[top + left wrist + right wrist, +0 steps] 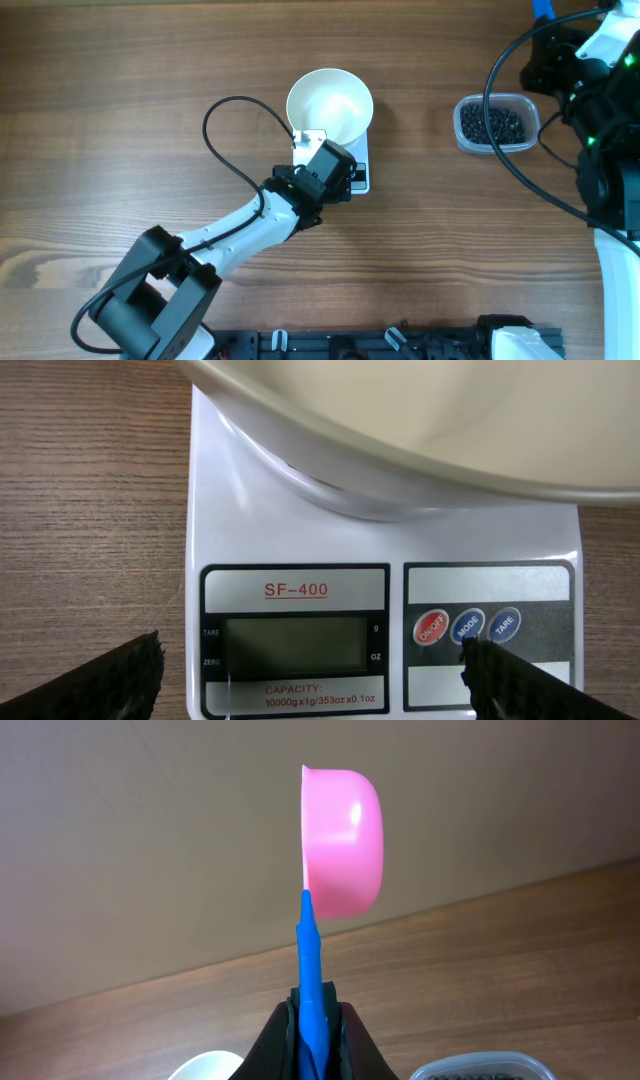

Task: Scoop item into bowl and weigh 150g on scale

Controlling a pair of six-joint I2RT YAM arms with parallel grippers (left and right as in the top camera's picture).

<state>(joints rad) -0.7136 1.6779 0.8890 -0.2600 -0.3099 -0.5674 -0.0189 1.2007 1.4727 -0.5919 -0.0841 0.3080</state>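
Observation:
The white bowl (330,103) stands empty on the white scale (361,172), whose display (295,645) is dark. My left gripper (335,172) hovers open over the scale's front end. In the left wrist view its fingers (110,680) straddle the display, and the right fingertip sits just below the MODE button (467,625). My right gripper (318,1010) is raised at the far right and is shut on the blue handle of a pink scoop (345,840). The scoop's cup faces sideways. The black beads (492,125) lie in a clear tub.
The clear tub (465,140) stands right of the scale, below the right arm (600,60). A black cable (225,140) loops off the left arm over the table. The bowl's rim (205,1068) and the tub's edge (480,1070) show under the right gripper.

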